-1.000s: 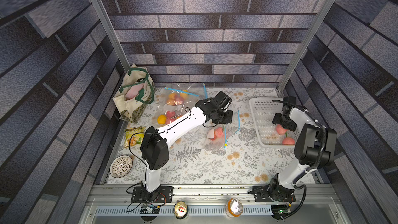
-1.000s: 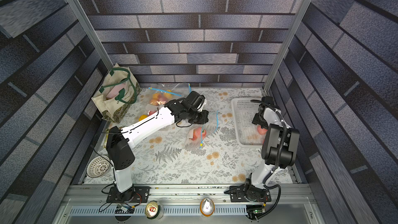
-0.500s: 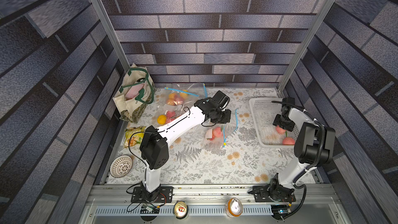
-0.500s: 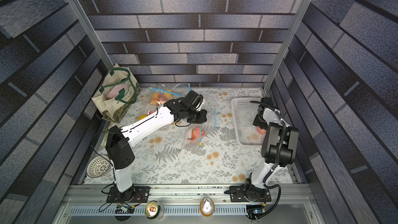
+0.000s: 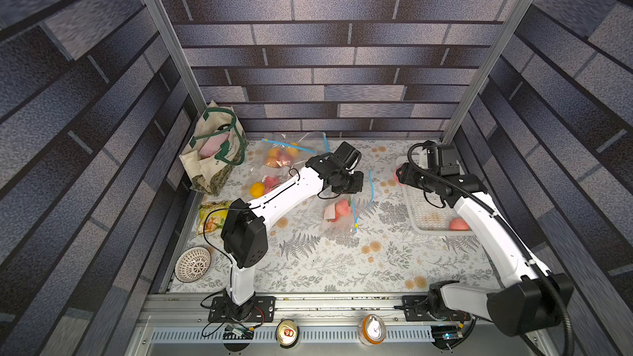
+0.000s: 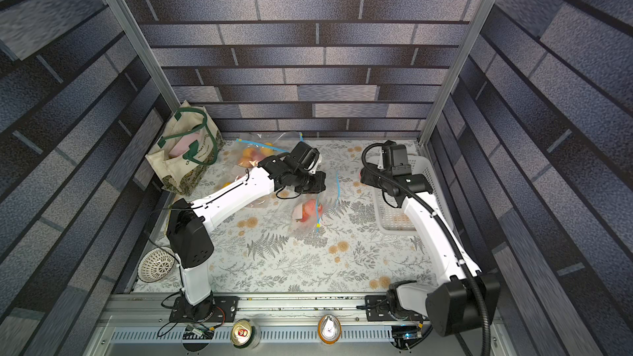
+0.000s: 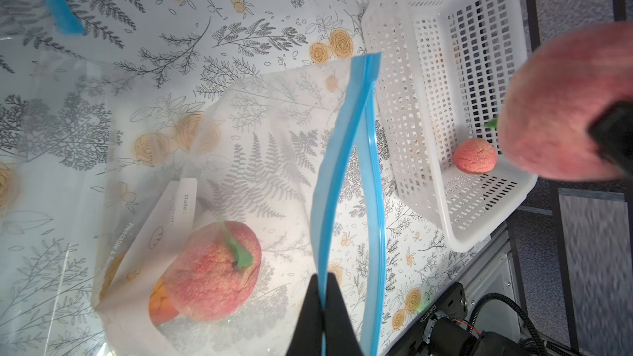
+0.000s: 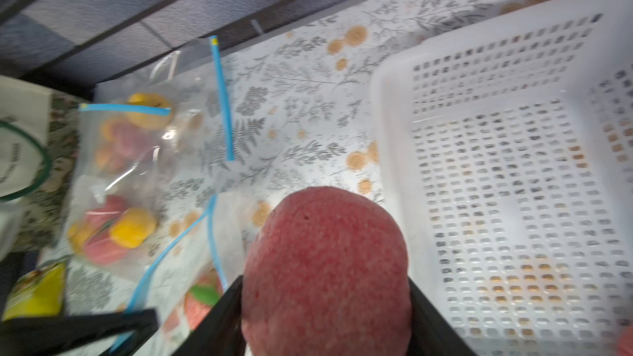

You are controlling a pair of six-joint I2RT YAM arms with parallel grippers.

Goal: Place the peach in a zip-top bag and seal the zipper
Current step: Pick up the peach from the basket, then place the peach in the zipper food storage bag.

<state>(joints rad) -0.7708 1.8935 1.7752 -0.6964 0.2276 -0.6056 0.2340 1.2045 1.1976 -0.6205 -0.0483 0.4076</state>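
Sitting clamped in right end effector (image 8: 323, 285), peach (image 8: 325, 234)

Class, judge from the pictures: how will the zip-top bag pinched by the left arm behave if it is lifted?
Probably floppy: on the zip-top bag the blue zipper bows away from the left gripper instead of standing straight. Likely bottom-heavy: the bagged peach lies in the slack film, so it may swing.

The zip-top bag (image 5: 337, 224) lies at the centre with the bagged peach (image 5: 342, 207) inside; the basket (image 5: 431, 232) sits at 3 o'clock, the basket peach (image 5: 459, 225) in its near end. The held peach (image 5: 398, 174) hangs at 2 o'clock beside the basket's rim. Fruit-filled bags (image 5: 281, 157) lie at 11 o'clock, the tote bag (image 5: 212, 155) at 10, the bowl (image 5: 193, 263) at 8.
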